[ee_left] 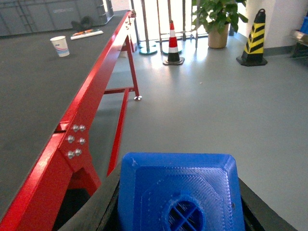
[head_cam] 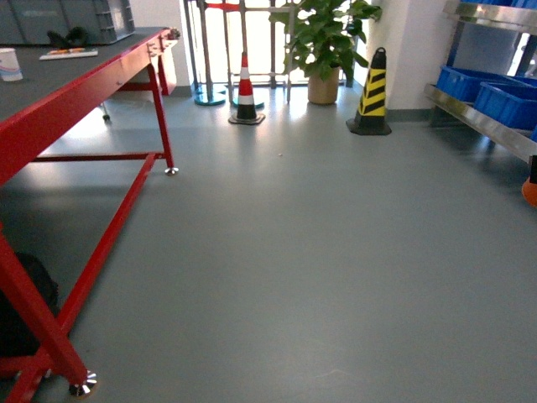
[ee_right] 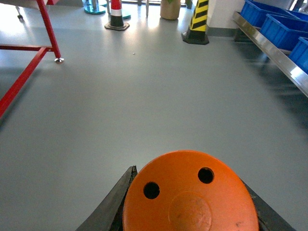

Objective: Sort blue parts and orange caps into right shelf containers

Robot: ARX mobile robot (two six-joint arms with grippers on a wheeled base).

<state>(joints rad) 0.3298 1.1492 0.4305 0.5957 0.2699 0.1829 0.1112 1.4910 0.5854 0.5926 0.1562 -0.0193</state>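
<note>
Bright blue part (ee_left: 180,190) between black jaws; orange cap (ee_right: 190,192) likewise. Blue crates (head_cam: 491,92) on the steel shelf (head_cam: 478,117). Red-framed surface (head_cam: 75,71) with a dark grey top — grey floor (head_cam: 294,252), one cone (head_cam: 245,88) red-and-white, the other (head_cam: 372,92) yellow-and-black striped.

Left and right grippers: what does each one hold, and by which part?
The left gripper holds a blue part by its two sides. The right gripper holds an orange cap by its sides, flat top facing the camera.

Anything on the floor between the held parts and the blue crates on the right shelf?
Nothing visible. The grey floor lies bare up to the steel shelf holding the big blue ribbed crates. The yellow-black striped cone stands further back, near the shelf's far end.
</note>
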